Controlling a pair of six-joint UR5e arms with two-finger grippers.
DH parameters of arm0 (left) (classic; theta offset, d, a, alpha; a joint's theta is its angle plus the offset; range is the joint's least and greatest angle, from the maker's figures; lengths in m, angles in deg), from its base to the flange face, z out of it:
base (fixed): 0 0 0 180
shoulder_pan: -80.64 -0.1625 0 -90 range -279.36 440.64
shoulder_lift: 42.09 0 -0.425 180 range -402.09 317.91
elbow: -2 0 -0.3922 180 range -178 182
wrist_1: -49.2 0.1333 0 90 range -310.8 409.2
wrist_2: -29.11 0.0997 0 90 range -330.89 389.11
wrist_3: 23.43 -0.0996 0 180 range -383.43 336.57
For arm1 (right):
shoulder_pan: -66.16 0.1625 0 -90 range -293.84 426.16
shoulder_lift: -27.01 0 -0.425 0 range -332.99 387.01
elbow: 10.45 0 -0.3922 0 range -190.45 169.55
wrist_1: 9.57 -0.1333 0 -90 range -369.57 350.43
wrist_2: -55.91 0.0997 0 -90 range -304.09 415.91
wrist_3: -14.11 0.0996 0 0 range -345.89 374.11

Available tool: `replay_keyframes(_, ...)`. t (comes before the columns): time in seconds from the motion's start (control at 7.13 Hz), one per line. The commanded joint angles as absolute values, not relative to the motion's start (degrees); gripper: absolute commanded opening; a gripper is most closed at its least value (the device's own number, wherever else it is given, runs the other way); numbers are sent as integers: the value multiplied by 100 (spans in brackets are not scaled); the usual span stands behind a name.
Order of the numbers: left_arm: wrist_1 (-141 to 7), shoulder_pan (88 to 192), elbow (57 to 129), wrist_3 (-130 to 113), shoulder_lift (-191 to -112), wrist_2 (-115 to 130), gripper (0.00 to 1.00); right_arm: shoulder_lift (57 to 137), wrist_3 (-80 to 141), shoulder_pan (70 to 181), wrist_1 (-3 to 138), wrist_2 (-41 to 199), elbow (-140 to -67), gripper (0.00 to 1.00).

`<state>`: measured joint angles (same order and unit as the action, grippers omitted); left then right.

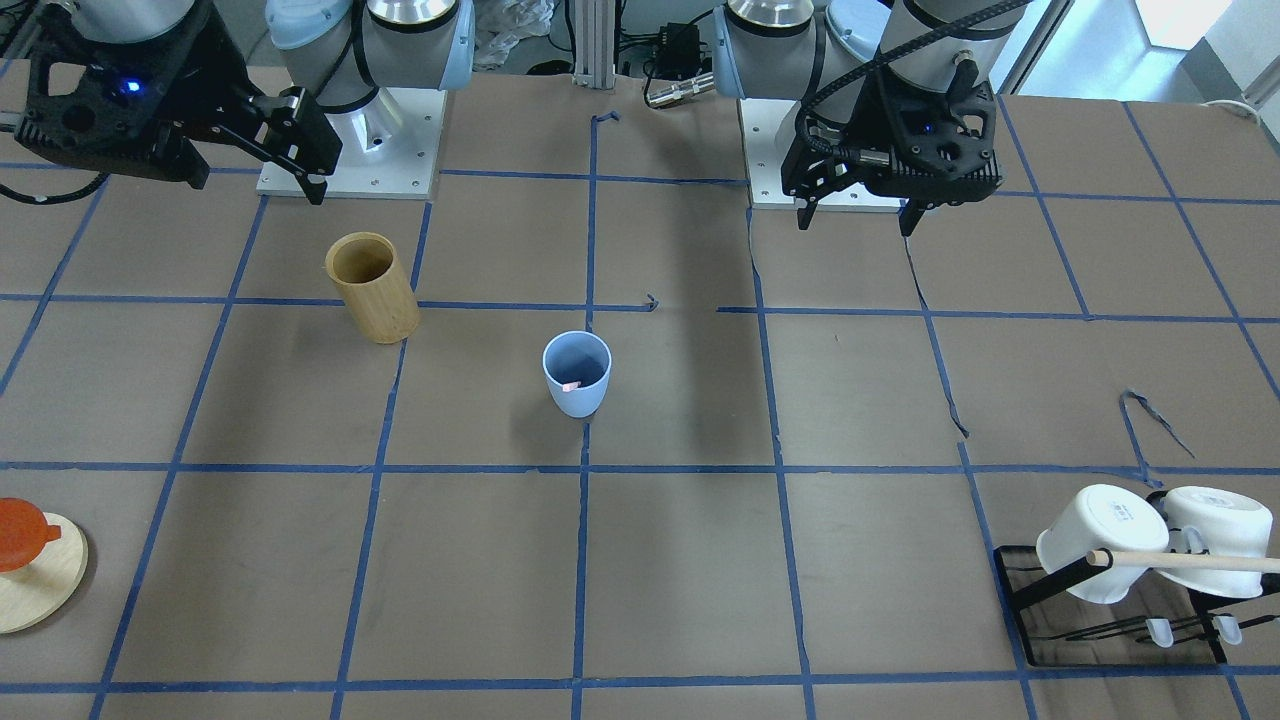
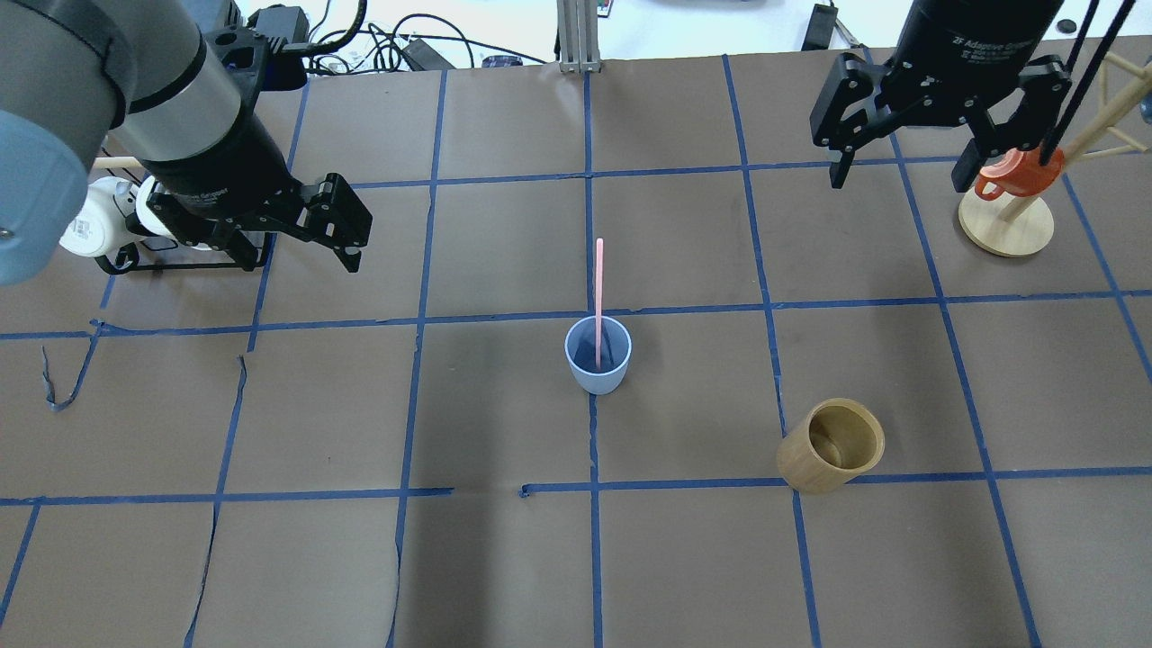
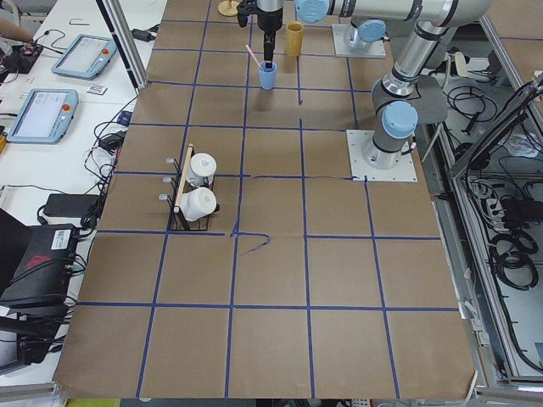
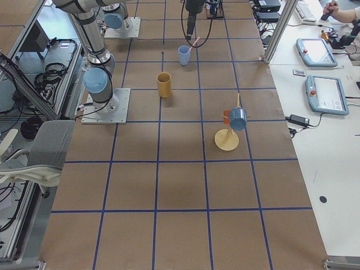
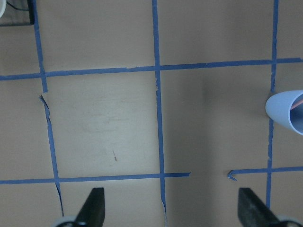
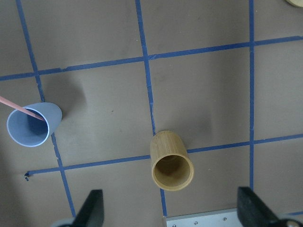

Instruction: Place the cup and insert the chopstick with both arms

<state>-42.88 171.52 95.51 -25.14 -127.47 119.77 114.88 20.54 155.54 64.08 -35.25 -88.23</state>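
Saw chopstick (image 2: 599,297) upright in cup (image 2: 598,367), mid-bench (image 2: 684,558) — about midway between left gripper (image 1: 855,215) and right gripper (image 2: 900,171), both spread wide, empty.

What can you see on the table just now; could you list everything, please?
table: one, brown with a blue tape grid, under everything.
blue cup: one, light blue, upright at centre.
chopstick: one, pink, leaning in the blue cup.
bamboo cup: one, tan, upright on the robot's right, nearer the robot.
white mugs: two, white, on the rack.
rack: one, black, far left.
stand: one, pale wood, far right.
orange cup: one, orange, hung on the stand.
dark blue cup: one, dark blue, hung on the stand.
left tool: one, black, open, empty, raised.
right tool: one, black, open, empty, raised.
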Motion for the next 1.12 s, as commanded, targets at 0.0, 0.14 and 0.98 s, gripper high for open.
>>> replay_keyframes(0.0,-4291,17152,9552,-2519,-12743,11973,100,11481,2070,15546,6766,-3558,-8963,100)
replay_keyframes(0.14,-4282,17152,9552,-2519,-12743,11964,100,11490,2131,15555,6994,-3550,-9138,100)
replay_keyframes(0.98,-4291,17152,9552,-2528,-12743,11973,100,11525,2149,15511,7093,-3550,-9184,100)
